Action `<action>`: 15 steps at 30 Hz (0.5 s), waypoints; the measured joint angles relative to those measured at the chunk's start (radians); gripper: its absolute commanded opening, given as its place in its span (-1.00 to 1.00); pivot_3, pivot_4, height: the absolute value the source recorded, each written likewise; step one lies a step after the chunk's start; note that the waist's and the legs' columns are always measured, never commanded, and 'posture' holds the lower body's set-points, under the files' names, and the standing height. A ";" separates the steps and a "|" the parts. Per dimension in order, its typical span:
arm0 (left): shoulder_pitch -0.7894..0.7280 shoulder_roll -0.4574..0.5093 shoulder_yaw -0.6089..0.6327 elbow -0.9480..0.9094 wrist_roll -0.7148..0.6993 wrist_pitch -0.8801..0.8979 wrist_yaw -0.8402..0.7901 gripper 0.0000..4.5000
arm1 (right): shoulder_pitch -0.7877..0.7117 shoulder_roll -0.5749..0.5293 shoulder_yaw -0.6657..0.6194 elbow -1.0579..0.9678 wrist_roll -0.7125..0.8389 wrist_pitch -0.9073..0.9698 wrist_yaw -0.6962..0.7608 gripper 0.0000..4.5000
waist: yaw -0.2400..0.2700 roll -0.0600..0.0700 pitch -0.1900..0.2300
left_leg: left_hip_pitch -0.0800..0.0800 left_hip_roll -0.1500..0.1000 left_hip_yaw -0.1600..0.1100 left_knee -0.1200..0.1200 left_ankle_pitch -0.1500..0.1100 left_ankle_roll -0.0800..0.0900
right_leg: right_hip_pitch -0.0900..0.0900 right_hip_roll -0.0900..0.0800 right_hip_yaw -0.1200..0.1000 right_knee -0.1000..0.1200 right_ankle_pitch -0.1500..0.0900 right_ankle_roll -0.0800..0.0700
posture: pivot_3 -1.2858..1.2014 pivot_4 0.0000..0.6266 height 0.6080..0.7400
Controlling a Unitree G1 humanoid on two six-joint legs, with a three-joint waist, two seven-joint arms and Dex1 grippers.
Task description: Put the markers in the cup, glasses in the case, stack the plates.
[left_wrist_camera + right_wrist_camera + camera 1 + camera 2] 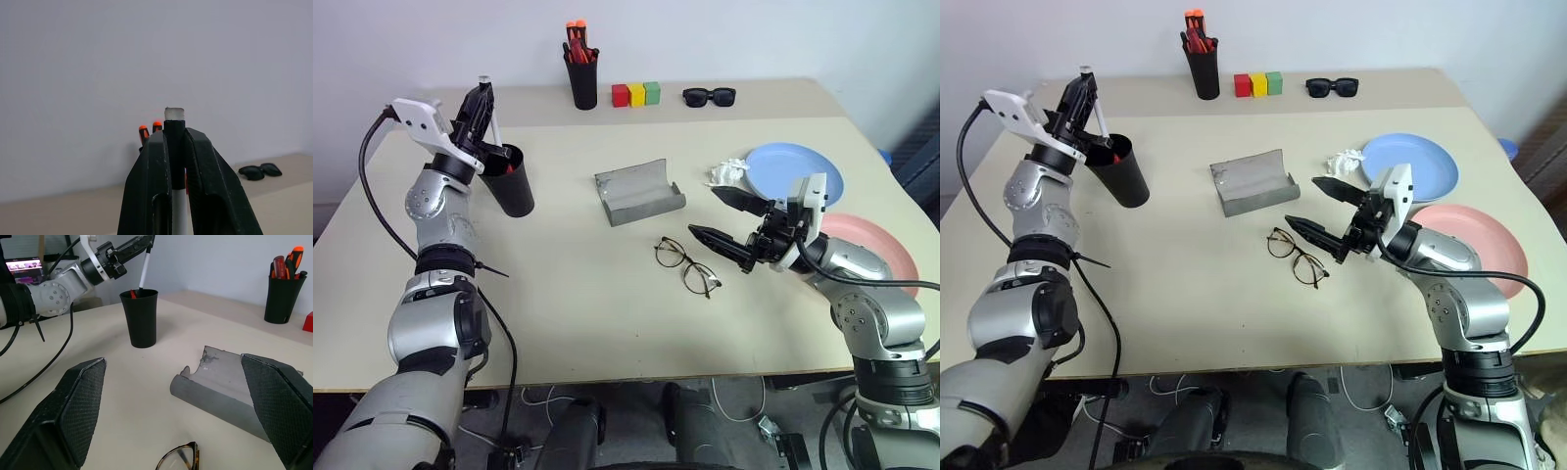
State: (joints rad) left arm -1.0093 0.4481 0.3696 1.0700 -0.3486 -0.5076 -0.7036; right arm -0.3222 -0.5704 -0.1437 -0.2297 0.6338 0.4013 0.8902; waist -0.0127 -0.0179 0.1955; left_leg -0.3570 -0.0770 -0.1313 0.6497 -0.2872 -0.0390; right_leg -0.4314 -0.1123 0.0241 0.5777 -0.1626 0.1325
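White marker: clenched in left end effector, tip over black cup
Red marker: one, already in cup
Right end effector: spread wide, empty
Glasses: one pair, just below it, outside open grey case
Plates: blue, pink, two, unstacked

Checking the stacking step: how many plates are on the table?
2. The light blue plate lies at the table's right side; the salmon pink plate lies nearer the robot, partly hidden behind the right arm. Not yet stacked.
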 measured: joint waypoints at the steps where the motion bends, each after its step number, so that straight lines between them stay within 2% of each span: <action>1: 0.004 0.003 0.000 0.007 0.006 -0.011 0.004 -1.00 | 0.000 0.000 0.000 -0.002 0.000 0.000 0.000 1.00 | 0.000 0.000 0.000 | 0.000 0.000 0.000 0.000 0.000 0.000 | 0.000 0.000 0.000 0.000 0.000 0.000 | 0.03 -0.52 1.00; 2: 0.012 0.006 -0.001 0.014 0.015 -0.024 0.013 -1.00 | 0.000 0.000 0.000 -0.002 -0.001 0.000 0.000 1.00 | 0.000 0.000 0.000 | 0.000 0.000 0.000 0.000 0.000 0.000 | 0.000 0.000 0.000 0.000 0.000 0.000 | 0.03 -0.52 1.00; 3: 0.019 0.007 0.000 0.021 0.021 -0.031 0.019 -0.81 | 0.002 0.000 0.000 -0.002 -0.001 0.000 0.000 1.00 | 0.000 0.000 0.000 | 0.000 0.000 0.000 0.000 0.000 0.000 | 0.000 0.000 0.000 0.000 0.000 0.000 | 0.03 -0.52 1.00; 6: 0.029 0.008 0.000 0.029 0.034 -0.032 0.031 -0.19 | 0.002 0.000 0.000 -0.002 -0.002 0.000 0.000 1.00 | 0.001 0.000 0.000 | 0.000 0.000 0.000 0.000 0.000 0.000 | 0.000 0.000 0.000 0.000 0.000 0.000 | 0.03 -0.52 1.00; 11: 0.038 0.012 0.002 0.029 0.034 -0.046 0.033 0.98 | 0.002 0.000 0.000 -0.002 -0.002 0.000 0.001 1.00 | 0.001 0.000 0.000 | 0.000 0.000 0.000 0.000 0.000 0.000 | 0.000 0.000 0.000 0.000 0.000 0.000 | 0.03 -0.52 1.00; 15: 0.066 0.011 0.002 0.029 0.031 -0.050 0.020 0.98 | 0.002 -0.001 0.000 -0.002 -0.002 0.000 0.001 1.00 | 0.000 0.000 0.000 | 0.000 0.000 0.000 0.000 0.000 0.000 | 0.000 0.000 0.000 0.000 0.000 0.000 | 0.03 -0.52 1.00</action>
State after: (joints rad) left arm -0.9436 0.4591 0.3716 1.0986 -0.3174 -0.5572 -0.6840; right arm -0.3201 -0.5715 -0.1438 -0.2322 0.6315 0.4012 0.8914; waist -0.0128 -0.0179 0.1955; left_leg -0.3567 -0.0769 -0.1314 0.6497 -0.2872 -0.0390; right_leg -0.4314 -0.1122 0.0241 0.5781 -0.1625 0.1325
